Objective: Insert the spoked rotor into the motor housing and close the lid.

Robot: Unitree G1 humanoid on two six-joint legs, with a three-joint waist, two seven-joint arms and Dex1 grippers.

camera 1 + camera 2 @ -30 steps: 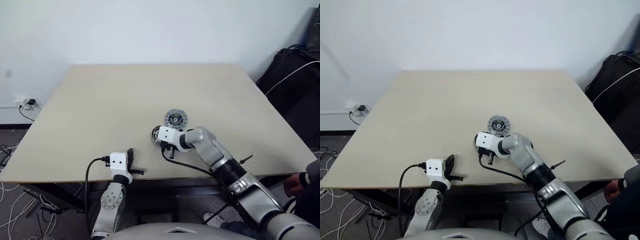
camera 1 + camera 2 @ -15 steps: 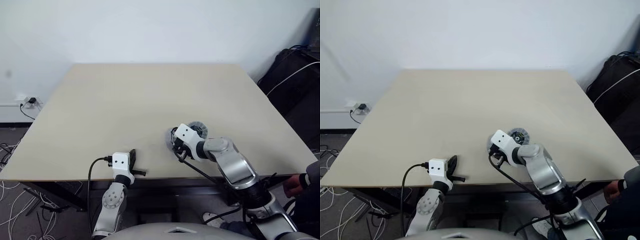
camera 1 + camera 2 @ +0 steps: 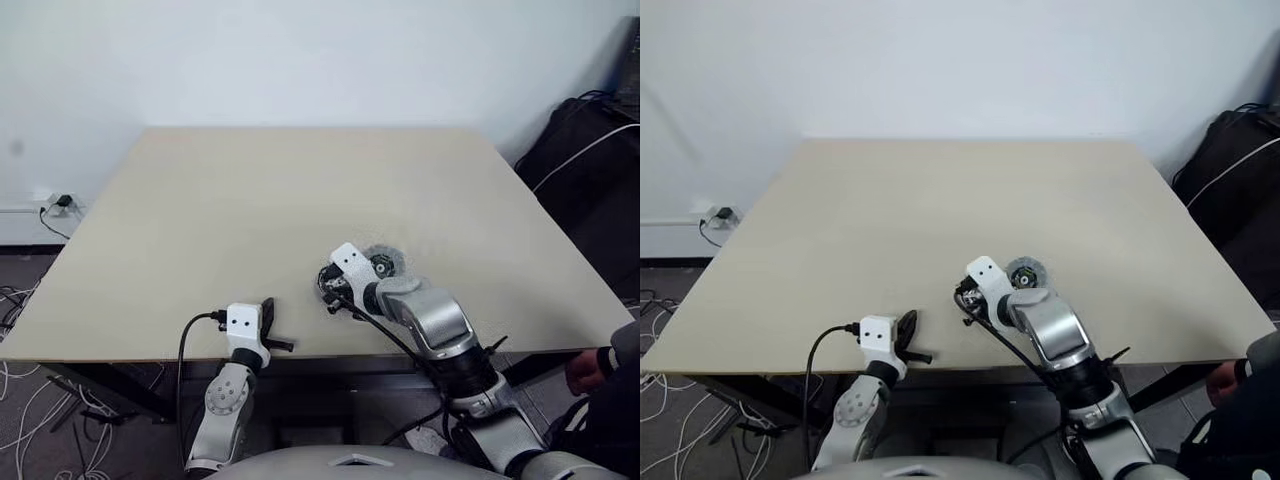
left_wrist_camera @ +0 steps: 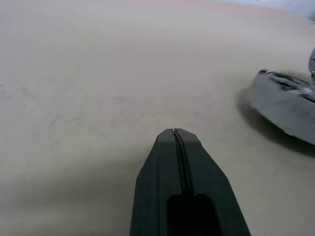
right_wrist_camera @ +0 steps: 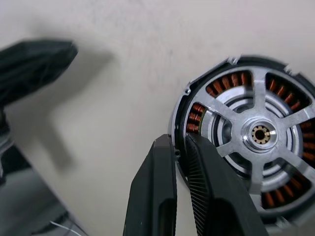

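Observation:
In the right wrist view my right gripper (image 5: 178, 147) is shut on the dark rim of the motor housing (image 5: 197, 115). Copper windings ring the housing, and the silver spoked rotor (image 5: 260, 133) sits inside it. In the head views this disc (image 3: 384, 262) shows near the table's front edge, just left of my right wrist's white camera block. I cannot tell whether it rests on the table or hangs above it. My left gripper (image 3: 266, 308) is shut and empty at the front edge. A grey round piece, the disc in my right gripper, shows ahead of it to the right.
The beige table (image 3: 300, 180) stretches wide beyond both hands; its front edge runs right under them. A black bag (image 3: 590, 150) stands off the table's right side. A person's hand (image 3: 583, 370) shows at the lower right. Cables and a wall socket (image 3: 60, 205) are at the left.
My right gripper swung to the right with the disc, then came back a little to the left, and its wrist rolled. The left gripper stayed where it was.

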